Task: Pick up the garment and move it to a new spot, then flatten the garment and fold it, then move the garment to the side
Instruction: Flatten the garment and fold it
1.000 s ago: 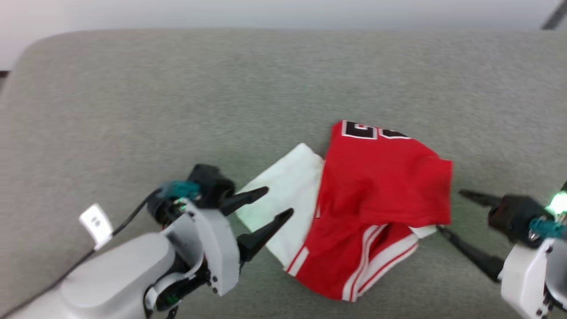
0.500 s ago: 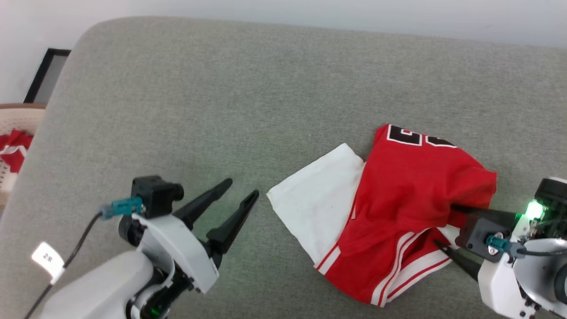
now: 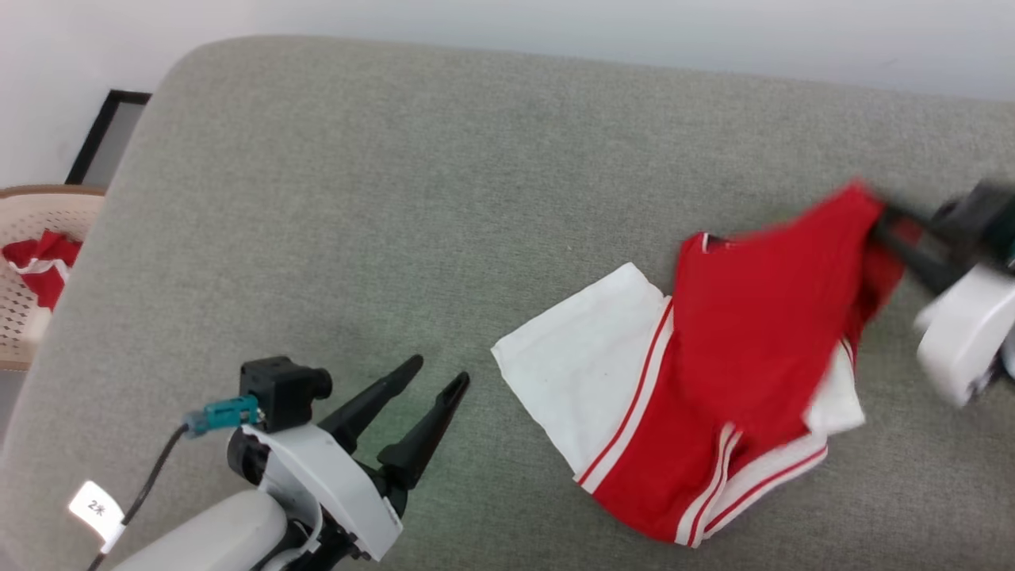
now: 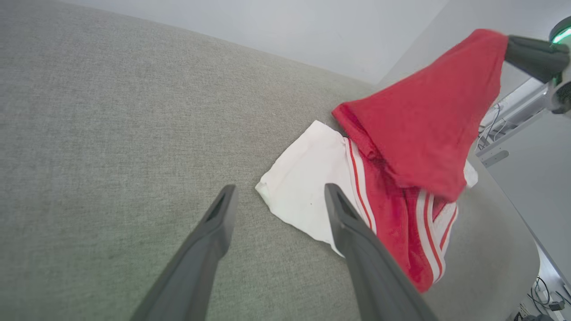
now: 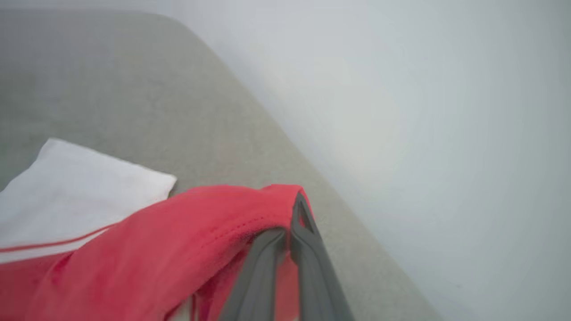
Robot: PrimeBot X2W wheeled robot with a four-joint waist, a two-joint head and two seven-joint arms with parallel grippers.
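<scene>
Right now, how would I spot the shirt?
On the grey-green cushion, the garment lies toward the right. It is red with a white sleeve, one corner lifted by the right jaws, unlike the small red cloth in the basket off the left edge.

The garment [image 3: 745, 317] is soft, matt cloth, on a cushion [image 3: 396, 198] of coarse grey woven fabric. Fingers of the left gripper [image 3: 440, 370] look like matt dark plastic, its casing [image 3: 333, 484] smooth and pale.

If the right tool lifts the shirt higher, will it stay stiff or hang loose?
Probably floppy: the shirt sags in folds from the shut right tool. Likely light: one pinched edge raises it. The white sleeve may drag behind.
</scene>
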